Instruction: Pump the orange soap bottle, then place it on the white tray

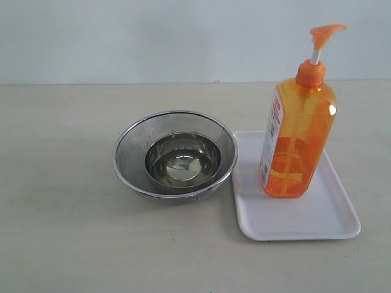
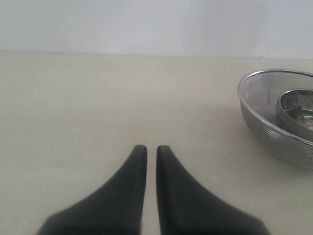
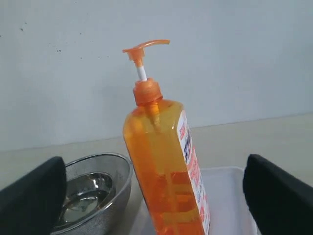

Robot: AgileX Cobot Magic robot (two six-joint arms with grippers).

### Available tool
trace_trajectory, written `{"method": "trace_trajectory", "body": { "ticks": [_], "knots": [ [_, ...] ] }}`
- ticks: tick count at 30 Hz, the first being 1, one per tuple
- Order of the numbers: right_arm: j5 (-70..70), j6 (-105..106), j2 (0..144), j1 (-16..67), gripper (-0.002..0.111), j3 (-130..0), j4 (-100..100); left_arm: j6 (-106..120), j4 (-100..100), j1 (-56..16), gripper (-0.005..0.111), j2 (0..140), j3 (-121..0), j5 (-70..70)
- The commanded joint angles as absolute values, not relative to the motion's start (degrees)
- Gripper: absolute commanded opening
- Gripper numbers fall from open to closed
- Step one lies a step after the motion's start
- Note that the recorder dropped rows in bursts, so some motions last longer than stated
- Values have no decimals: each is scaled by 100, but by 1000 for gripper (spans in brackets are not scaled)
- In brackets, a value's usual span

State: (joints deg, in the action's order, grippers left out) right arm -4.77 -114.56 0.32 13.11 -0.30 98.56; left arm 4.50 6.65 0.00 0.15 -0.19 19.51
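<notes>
The orange soap bottle stands on the white tray, beside the metal bowl. The right gripper is spread wide, holding nothing. The left gripper is squeezed together, empty.

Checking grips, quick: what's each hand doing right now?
Left hand: closed, holding nothing.
Right hand: open, not gripping the orange soap bottle.

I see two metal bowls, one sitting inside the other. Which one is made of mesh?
The larger outer bowl: its wall is fine wire mesh that you can partly see through. The smaller inner bowl nested in it is solid, shiny steel.
</notes>
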Motion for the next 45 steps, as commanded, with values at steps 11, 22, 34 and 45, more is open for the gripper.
{"method": "trace_trajectory", "body": {
  "ticks": [11, 22, 34, 45],
  "knots": [
    [318, -11235, 0, 1322, 87, 0, 9467, 435, 707, 2, 7, 0, 0, 1930],
    [0, -5549, 0, 1322, 87, 0, 4462, 435, 707, 2, 7, 0, 0, 1930],
    [-577, -5063, 0, 1322, 87, 0, 4349, 435, 707, 2, 7, 0, 0, 1930],
    [833, -955, 0, 1322, 87, 0, 79, 435, 707, 2, 7, 0, 0, 1930]
  ]
}}
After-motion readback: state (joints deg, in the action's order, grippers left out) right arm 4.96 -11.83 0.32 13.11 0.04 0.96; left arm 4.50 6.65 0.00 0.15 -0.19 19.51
